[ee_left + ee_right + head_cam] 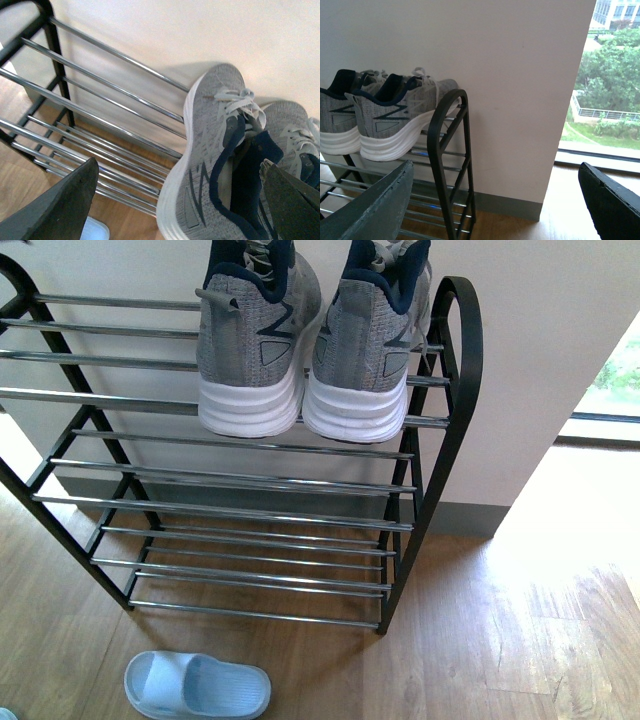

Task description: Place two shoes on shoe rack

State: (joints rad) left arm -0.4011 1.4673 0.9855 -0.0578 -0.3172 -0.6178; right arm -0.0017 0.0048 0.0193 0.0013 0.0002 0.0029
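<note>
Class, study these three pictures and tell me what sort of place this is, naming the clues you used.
Probably a home hallway or entrance area. A shoe rack holding grey sneakers stands against a plain wall, a pale slipper lies on the wooden floor, and a window shows trees outside.

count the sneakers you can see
2. The left sneaker and right sneaker stand side by side on the top shelf of the rack, toward its right end, heels outward. None seems hidden.
</note>
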